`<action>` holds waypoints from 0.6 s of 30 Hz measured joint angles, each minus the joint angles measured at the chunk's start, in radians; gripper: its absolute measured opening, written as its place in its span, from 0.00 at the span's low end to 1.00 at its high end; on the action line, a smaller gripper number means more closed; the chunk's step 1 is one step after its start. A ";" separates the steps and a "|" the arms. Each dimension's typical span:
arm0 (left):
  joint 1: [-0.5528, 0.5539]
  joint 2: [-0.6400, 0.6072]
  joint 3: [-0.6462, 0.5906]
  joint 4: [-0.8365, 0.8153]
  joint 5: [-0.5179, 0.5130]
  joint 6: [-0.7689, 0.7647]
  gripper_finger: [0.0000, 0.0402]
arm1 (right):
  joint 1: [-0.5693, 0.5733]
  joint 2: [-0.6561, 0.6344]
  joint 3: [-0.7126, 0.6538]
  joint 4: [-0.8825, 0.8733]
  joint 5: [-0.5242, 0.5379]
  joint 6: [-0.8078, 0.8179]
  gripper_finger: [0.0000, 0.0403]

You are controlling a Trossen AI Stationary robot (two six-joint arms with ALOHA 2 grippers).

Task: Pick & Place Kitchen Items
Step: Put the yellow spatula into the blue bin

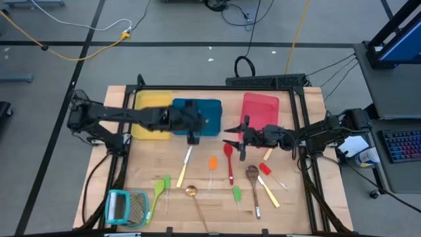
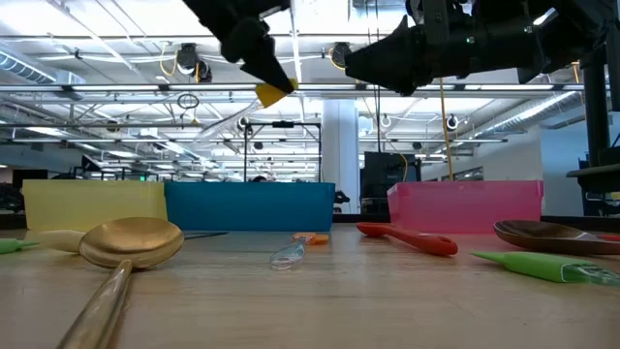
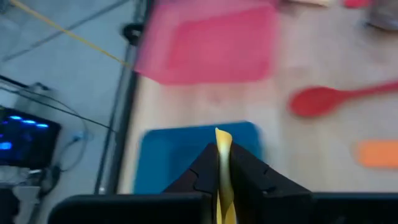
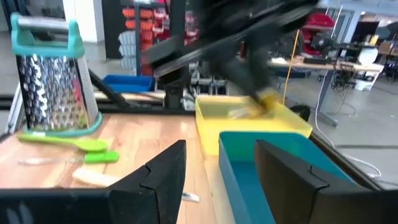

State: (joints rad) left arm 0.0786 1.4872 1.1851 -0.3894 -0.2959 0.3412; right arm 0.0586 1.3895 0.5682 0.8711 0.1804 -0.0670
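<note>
While the left gripper point(image 3: 222, 180) pinches a slim yellow tool point(image 3: 223, 155) above the blue tray point(image 1: 209, 113), it looks light and stiff; the right gripper point(image 1: 233, 136), beside that tray, hangs open.

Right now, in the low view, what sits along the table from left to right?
Yellow tray → brass spoon → blue tray → small orange tool → red spoon → red tray → green spatula.

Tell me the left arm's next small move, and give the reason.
Probably let go: the left gripper pinches a slim yellow tool and hangs above the blue tray, so opening the fingers should drop it in. The right gripper waits open beside the red tray.
</note>
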 joint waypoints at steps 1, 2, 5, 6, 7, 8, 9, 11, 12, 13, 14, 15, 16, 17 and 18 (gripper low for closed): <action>0.035 0.000 -0.001 0.012 0.032 0.010 0.08 | 0.000 0.000 0.000 -0.010 0.000 0.000 0.45; 0.069 0.000 -0.007 0.023 0.068 0.012 0.07 | 0.000 0.000 0.000 -0.019 0.000 0.001 0.45; 0.171 0.036 -0.017 0.039 0.179 -0.036 0.05 | 0.000 0.000 0.000 -0.061 0.000 0.002 0.45; 0.201 0.056 -0.018 0.034 0.197 -0.054 0.04 | 0.000 0.000 0.000 -0.074 0.000 0.002 0.45; 0.227 0.078 -0.020 0.024 0.203 -0.071 0.03 | 0.000 0.000 0.000 -0.083 0.000 0.002 0.45; 0.249 0.106 -0.020 0.031 0.206 -0.075 0.02 | 0.000 0.000 0.000 -0.091 0.000 0.003 0.45; 0.270 0.134 -0.020 0.044 0.206 -0.074 0.02 | 0.000 0.000 0.000 -0.097 0.000 0.002 0.45; 0.304 0.191 -0.020 0.047 0.207 -0.074 0.04 | 0.000 0.000 0.000 -0.103 0.000 0.003 0.45; 0.316 0.223 -0.020 0.051 0.207 -0.074 0.05 | 0.000 0.000 0.000 -0.100 0.000 0.003 0.45; 0.325 0.253 -0.020 0.053 0.207 -0.074 0.07 | 0.000 0.000 0.000 -0.097 0.000 0.003 0.45; 0.335 0.280 -0.020 0.048 0.207 -0.075 0.08 | 0.000 0.000 0.000 -0.097 0.000 0.003 0.45; 0.342 0.306 -0.020 0.039 0.210 -0.081 0.09 | 0.000 0.000 0.000 -0.098 0.000 0.003 0.45; 0.346 0.328 -0.020 0.041 0.210 -0.085 0.10 | 0.000 0.000 0.000 -0.099 0.000 0.003 0.45; 0.350 0.346 -0.020 0.048 0.210 -0.089 0.11 | 0.000 0.000 0.000 -0.097 0.000 0.003 0.45; 0.354 0.360 -0.020 0.046 0.209 -0.090 0.12 | 0.000 0.000 0.000 -0.095 0.000 0.003 0.45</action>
State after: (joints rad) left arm 0.4325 1.8476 1.1648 -0.3430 -0.0864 0.2511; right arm 0.0589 1.3895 0.5682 0.7765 0.1804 -0.0643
